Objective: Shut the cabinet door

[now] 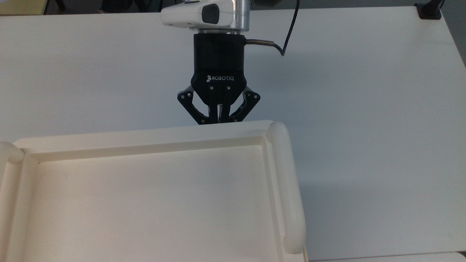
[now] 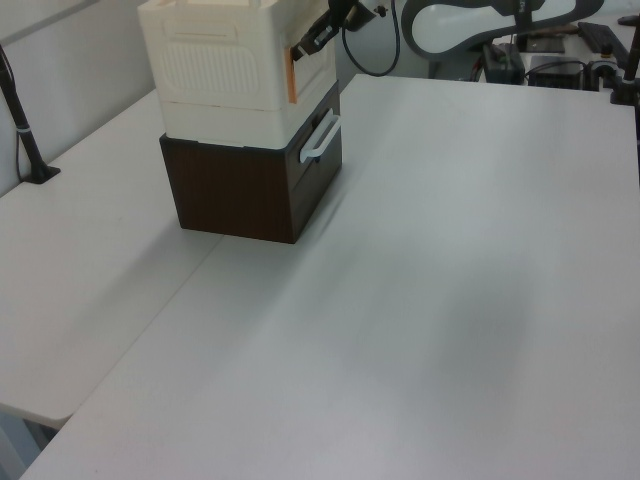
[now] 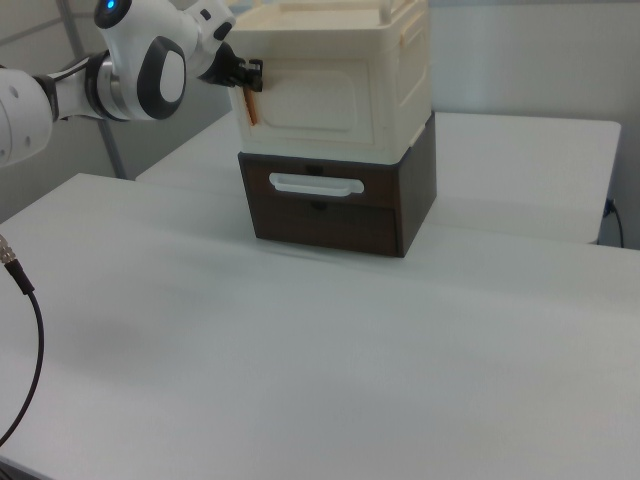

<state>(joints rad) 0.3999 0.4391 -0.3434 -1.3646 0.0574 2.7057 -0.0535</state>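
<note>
The cream cabinet [image 3: 385, 75] stands on a dark brown drawer unit [image 3: 330, 205]. Its recessed top [image 1: 145, 203] takes up the lower part of the top view. The cabinet door [image 3: 315, 100] lies almost flat against the cabinet's front. A thin orange strip [image 3: 250, 108] shows at the door's edge on the right view's left, and the same strip [image 2: 292, 78] appears in the left view. My black gripper [image 1: 218, 120] is shut and empty, and it presses against the door's upper edge. The fingertips are hidden behind the cabinet's top rim [image 1: 145, 136]. The gripper [image 2: 312, 38] meets the door high up.
The drawer unit has a white handle [image 2: 318, 140] below the door. The white table [image 1: 364, 109] stretches wide around the cabinet. A black clamp [image 1: 429, 11] sits at the far corner, and a black cable [image 3: 25, 330] hangs at the right view's left.
</note>
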